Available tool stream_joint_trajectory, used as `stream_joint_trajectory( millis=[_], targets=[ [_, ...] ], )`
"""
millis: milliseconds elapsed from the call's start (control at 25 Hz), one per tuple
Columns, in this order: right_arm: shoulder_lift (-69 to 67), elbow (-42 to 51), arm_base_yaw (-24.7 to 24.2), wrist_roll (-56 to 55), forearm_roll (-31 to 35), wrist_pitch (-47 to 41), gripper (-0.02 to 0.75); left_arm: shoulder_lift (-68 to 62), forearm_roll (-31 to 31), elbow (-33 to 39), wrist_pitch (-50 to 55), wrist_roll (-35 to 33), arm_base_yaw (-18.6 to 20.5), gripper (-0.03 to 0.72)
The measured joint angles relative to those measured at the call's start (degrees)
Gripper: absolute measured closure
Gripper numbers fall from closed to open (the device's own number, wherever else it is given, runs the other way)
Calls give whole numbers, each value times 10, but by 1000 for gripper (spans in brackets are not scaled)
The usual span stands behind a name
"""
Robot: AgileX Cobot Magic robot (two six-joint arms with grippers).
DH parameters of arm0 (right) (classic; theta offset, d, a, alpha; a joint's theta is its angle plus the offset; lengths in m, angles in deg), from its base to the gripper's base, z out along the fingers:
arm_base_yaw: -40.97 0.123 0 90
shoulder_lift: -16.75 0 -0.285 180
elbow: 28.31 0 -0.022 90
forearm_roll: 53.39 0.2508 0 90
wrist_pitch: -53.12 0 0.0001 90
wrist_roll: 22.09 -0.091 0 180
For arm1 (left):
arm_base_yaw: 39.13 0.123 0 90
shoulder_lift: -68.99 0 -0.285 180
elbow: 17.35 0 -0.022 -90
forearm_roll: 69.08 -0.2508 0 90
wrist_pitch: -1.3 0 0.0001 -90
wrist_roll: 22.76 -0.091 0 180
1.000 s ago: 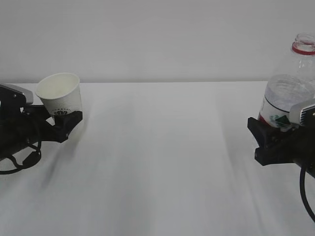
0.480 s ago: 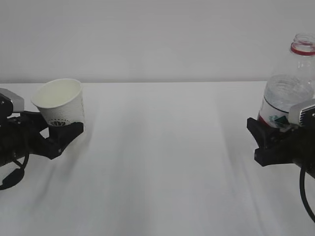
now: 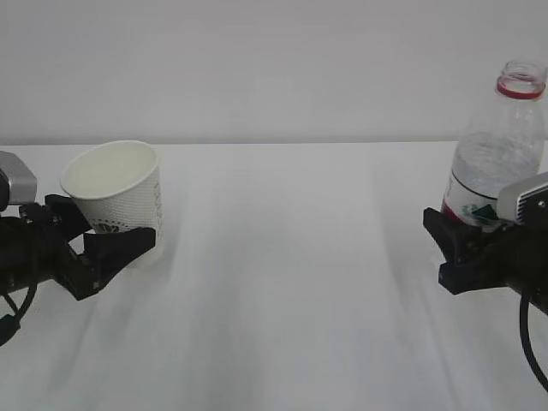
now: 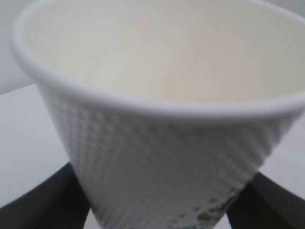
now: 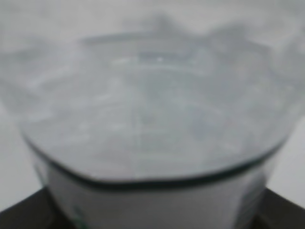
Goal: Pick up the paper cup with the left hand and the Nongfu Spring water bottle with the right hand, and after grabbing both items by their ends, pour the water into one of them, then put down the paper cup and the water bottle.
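Nearest to us, we are looking at the left hand, a matte black two-fingered claw with a grey plate on top, pinching the paper cup low on its base at the left side of the worktop. In the left wrist view its dark fingers are pressing on either side of the cup's foot. The cup is a short tapered cone of white paper, dimpled all over with small raised dots, with a smooth rolled rim, a cream inside and a dark green logo near the bottom. We are seeing it leaning: its long axis is tilting toward the left, the mouth facing up and partly toward us. We cannot tell whether any liquid is inside.

At about the same depth on the right, the right hand, black and blocky with a grey plate, is clamping the Nongfu Spring water bottle around its lower body. The bottle is clear ribbed plastic with a red neck ring and a red-and-white label, uncapped. It is standing almost upright, the neck pointing up and tipping slightly right.

The worktop is looking like smooth white cloth, running back to a plain pale wall.
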Motion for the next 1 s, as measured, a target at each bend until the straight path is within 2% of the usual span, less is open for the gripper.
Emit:
stream_joint_trajectory(
  millis=[480,1000],
  targets=[
    [0,0,0,0,-20,0,258,16,-137,1,0,57,0,104],
    [0,0,0,1,-21,0,259,17,-194,1,0,59,-9,104]
  ],
)
